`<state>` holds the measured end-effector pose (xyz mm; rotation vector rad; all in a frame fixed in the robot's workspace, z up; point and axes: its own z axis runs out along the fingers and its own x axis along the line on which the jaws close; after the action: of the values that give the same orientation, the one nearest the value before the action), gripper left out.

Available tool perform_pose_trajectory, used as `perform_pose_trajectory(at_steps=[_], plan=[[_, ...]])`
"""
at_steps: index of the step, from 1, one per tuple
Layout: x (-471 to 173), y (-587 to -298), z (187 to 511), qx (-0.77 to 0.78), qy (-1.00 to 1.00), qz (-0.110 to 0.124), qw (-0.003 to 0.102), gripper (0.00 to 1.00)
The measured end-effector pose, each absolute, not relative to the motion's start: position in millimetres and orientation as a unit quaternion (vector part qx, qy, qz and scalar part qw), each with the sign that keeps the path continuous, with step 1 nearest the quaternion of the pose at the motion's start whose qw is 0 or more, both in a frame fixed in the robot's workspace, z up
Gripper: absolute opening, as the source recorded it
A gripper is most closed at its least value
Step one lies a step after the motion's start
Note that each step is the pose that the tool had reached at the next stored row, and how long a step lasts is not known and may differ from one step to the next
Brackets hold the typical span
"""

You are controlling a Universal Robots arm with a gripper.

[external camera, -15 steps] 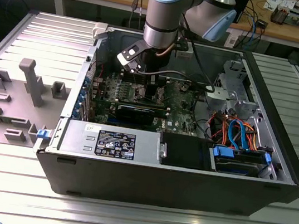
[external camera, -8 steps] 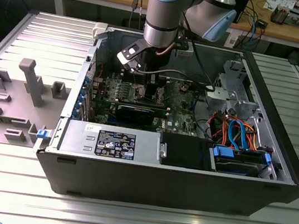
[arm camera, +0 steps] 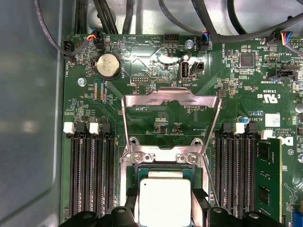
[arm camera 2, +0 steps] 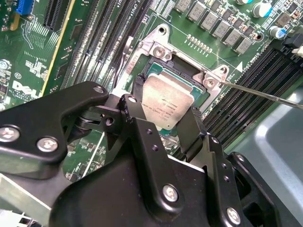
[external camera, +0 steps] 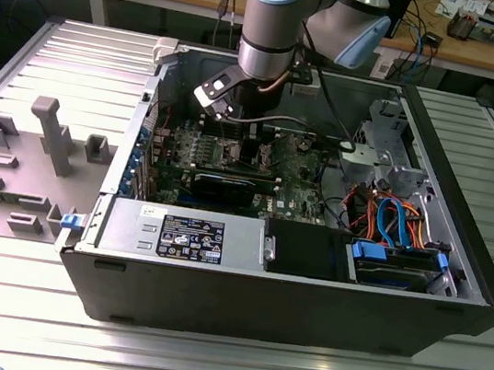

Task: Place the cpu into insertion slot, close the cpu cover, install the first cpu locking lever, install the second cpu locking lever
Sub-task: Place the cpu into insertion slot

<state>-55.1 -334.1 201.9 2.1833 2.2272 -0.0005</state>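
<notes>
The cpu (arm camera 2: 165,101), a small square chip with a silver-grey top, sits level at the insertion slot (arm camera 2: 189,75). I cannot tell whether it is fully seated. My gripper (arm camera 2: 166,105) is shut on the cpu, with one black finger (arm camera 2: 139,85) on each of two opposite edges. In the first wrist view the cpu (arm camera: 163,201) lies between the fingers (arm camera: 130,210) over the slot (arm camera: 163,169). The cpu cover (arm camera: 142,100) stands tilted open behind the slot. A thin locking lever (arm camera 2: 265,94) sticks out to one side. The arm (external camera: 267,48) reaches down into the computer case.
Long black memory slots (arm camera: 92,175) flank the socket on both sides. A memory stick (arm camera: 266,179) stands in one. A black card (external camera: 233,186), the power-supply box (external camera: 184,234), and drive bays with orange and blue cables (external camera: 390,220) crowd the case (external camera: 284,312).
</notes>
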Motion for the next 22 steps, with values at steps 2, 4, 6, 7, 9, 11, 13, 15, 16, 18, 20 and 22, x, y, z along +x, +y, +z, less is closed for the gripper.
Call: perform_pose_trajectory(at_steps=[2, 4, 6, 7, 9, 11, 13, 15, 16, 18, 20, 22], plan=[[-55.2, -334.1, 201.1, 0.700, 0.714, 0.000, 0.011, 0.53], [-55.1, -334.1, 200.8, 0.700, 0.714, 0.000, 0.011, 0.53], [-54.4, -334.1, 200.3, 0.700, 0.714, 0.000, 0.011, 0.53], [-54.1, -334.1, 200.2, 0.700, 0.714, 0.000, 0.011, 0.53], [-53.8, -334.1, 200.1, 0.700, 0.714, 0.000, 0.011, 0.53], [-53.7, -334.1, 200.0, 0.700, 0.714, 0.000, 0.011, 0.53], [-53.7, -334.1, 200.0, 0.700, 0.714, 0.000, 0.011, 0.53], [-53.6, -334.1, 199.9, 0.700, 0.714, 0.000, 0.012, 0.53], [-53.6, -334.0, 199.7, 0.700, 0.714, 0.000, 0.011, 0.54], [-53.7, -334.1, 199.8, 0.700, 0.714, 0.000, 0.011, 0.61], [-53.7, -334.1, 199.9, 0.700, 0.714, 0.000, 0.011, 0.61], [-53.7, -334.1, 200.2, 0.700, 0.714, 0.000, 0.011, 0.61]])
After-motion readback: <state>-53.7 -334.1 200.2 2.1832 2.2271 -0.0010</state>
